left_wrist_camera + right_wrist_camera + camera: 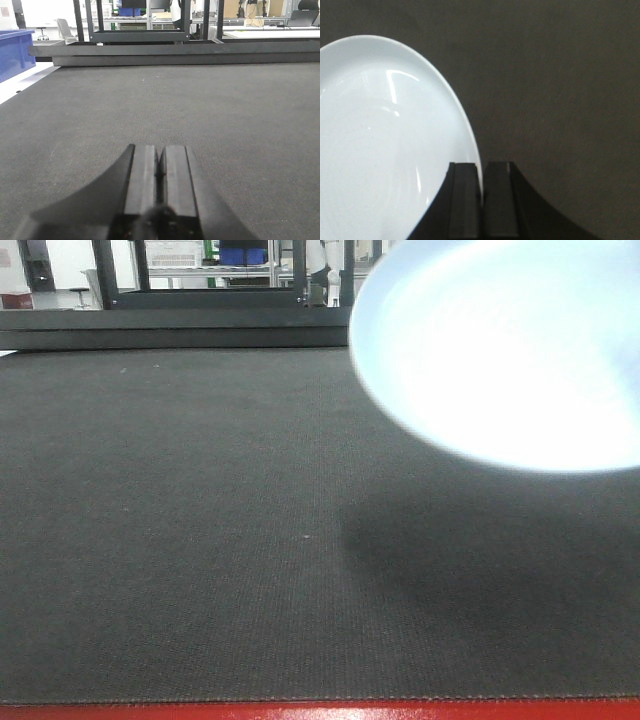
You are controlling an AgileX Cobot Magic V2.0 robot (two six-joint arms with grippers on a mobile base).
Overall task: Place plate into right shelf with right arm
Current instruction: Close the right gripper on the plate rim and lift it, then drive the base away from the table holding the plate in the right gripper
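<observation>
Right gripper, jaws pinched on the rim of the white plate, holds it aloft over the dark mat, left gripper closed & idle; w/ so thin an edge grip, carry it slow & level twd the right shelf.

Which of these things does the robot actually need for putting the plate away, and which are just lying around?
For the job: white plate, held above the mat; right gripper, pinching its rim.
Just around: left gripper, shut and empty; blue bin; black frame at the back.
</observation>
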